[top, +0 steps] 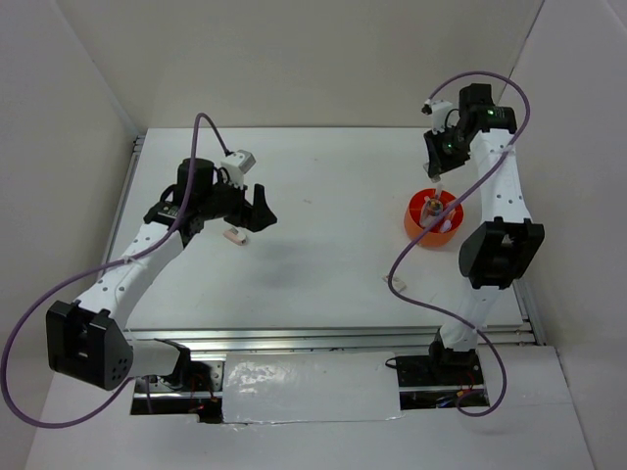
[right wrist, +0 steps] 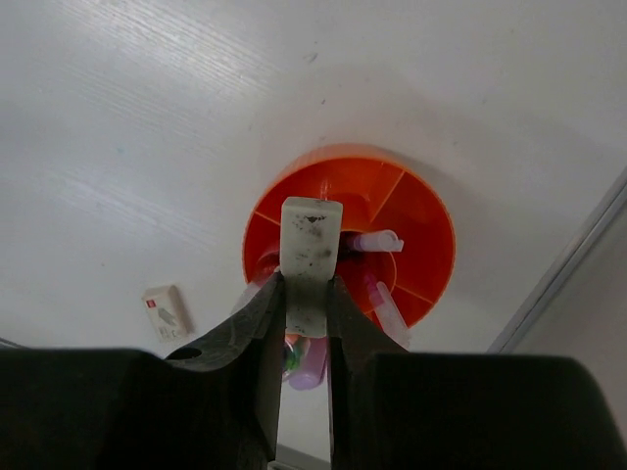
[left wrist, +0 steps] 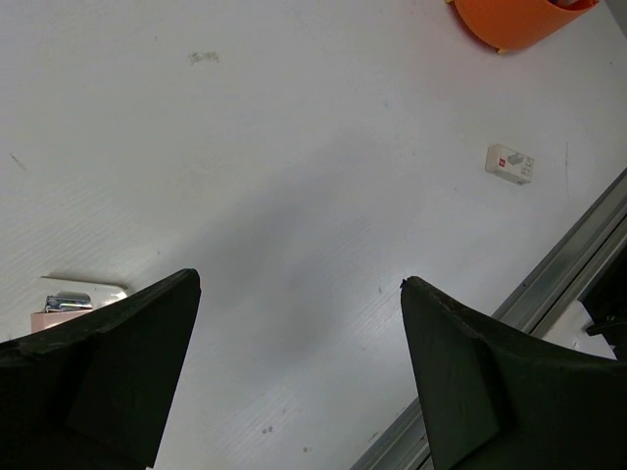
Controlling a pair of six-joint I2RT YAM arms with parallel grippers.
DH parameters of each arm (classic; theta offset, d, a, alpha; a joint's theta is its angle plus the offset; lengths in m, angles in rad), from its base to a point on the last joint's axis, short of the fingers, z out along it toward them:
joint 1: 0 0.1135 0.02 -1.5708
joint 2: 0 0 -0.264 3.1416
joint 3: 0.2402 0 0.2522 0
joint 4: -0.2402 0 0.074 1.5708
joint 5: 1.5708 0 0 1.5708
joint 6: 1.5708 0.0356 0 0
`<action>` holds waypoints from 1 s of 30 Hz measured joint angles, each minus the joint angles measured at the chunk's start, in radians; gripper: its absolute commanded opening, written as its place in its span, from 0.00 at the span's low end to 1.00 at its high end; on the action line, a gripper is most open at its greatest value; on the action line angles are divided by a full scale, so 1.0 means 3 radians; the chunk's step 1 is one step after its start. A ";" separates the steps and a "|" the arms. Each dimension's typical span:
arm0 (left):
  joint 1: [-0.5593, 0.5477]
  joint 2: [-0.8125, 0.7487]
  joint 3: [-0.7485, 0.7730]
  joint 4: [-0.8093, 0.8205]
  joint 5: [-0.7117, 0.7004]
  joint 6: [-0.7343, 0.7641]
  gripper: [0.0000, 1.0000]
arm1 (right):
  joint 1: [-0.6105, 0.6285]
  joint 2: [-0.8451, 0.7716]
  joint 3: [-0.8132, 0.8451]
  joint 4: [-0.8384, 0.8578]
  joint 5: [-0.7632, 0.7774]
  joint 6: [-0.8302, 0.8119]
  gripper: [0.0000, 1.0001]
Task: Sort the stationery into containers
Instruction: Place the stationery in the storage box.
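1. White tabletop, white walls, nothing fancy. Your right gripper (right wrist: 307, 286) is pinched on a flat whitish eraser-like block (right wrist: 312, 230), which pokes out past the fingertips.
2. The orange tub (right wrist: 423, 230) is directly beneath that gripper, so I'd say the step in hand is dropping the block in.
3. Don't drift sideways. Aim for an open wedge compartment, not a divider wall or the middle ring where a lilac pen (right wrist: 374, 240) lies.
4. Get low and open gently so the block doesn't bounce off the rim.
5. Your left gripper (left wrist: 300, 284) is spread wide with nothing in it. A small pink stapler lies just outside one finger, and a white eraser with a red label (left wrist: 509, 164) is well ahead of it. The pink one looks like the easy next grab.
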 measured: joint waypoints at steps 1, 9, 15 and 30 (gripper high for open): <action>-0.0001 -0.0006 0.0000 -0.0001 0.0000 0.0000 0.95 | -0.0031 0.0004 -0.0020 -0.0020 -0.0011 -0.0015 0.00; -0.0010 -0.0020 -0.0008 0.0000 0.0000 0.0000 0.95 | -0.0237 -0.0132 -0.0234 0.0018 0.0095 0.0060 0.00; -0.0018 -0.0028 -0.0051 0.0001 0.0000 0.0001 0.95 | -0.0596 -0.0151 -0.0234 0.0033 0.0273 0.0146 0.00; -0.0019 -0.0029 -0.0075 0.0001 0.0003 0.0003 0.95 | -0.0889 -0.0106 -0.0570 0.0061 0.0163 0.0160 0.00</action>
